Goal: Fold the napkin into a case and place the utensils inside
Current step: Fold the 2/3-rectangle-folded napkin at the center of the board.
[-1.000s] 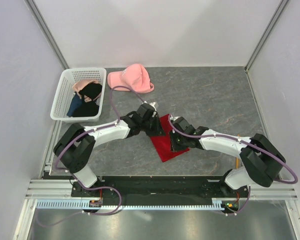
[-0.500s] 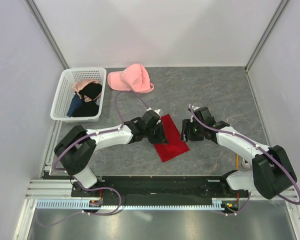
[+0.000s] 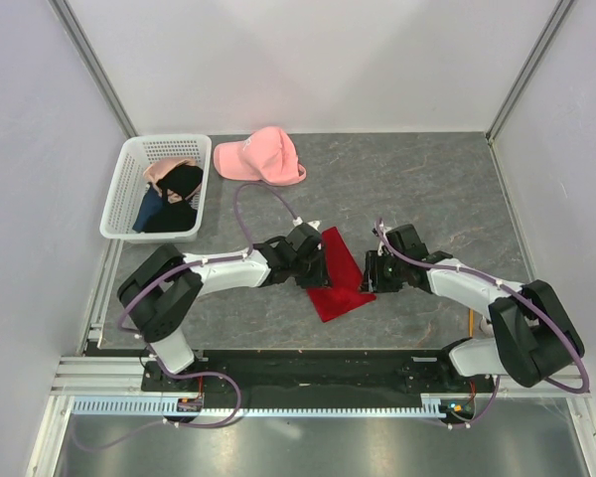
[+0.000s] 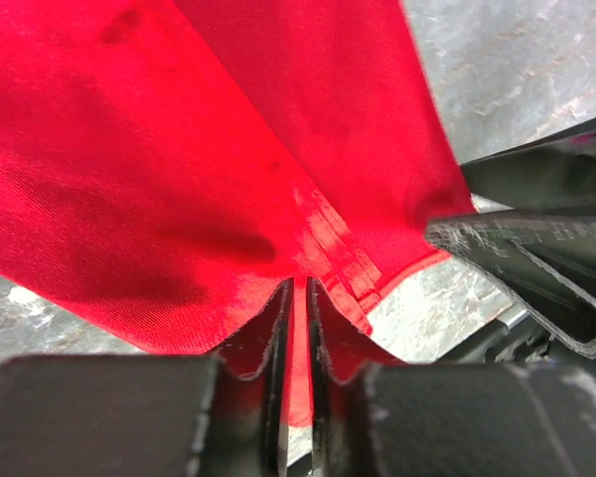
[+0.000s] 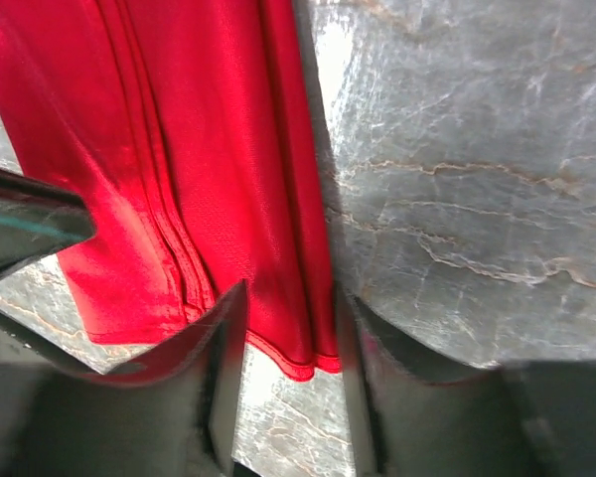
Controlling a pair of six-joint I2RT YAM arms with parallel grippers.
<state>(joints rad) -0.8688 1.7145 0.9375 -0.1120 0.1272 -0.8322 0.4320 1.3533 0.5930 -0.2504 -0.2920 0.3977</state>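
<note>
The red napkin lies folded into a long layered strip on the grey table, slanting from upper left to lower right. My left gripper is at the strip's left edge. In the left wrist view its jaws are nearly shut just above the napkin, holding nothing. My right gripper is at the strip's right edge. In the right wrist view it stands open, straddling the napkin's hemmed corner without pinching it. One thin orange utensil shows beside the right arm, partly hidden.
A white basket holding dark garments stands at the back left, with a pink cap beside it. Pale walls enclose the table on three sides. Bare grey tabletop lies behind and to the right of the napkin.
The right gripper opened, pulled off the napkin to the right, then came back to its right edge. The left gripper shifted slightly toward the near side and came down toward the cloth.
</note>
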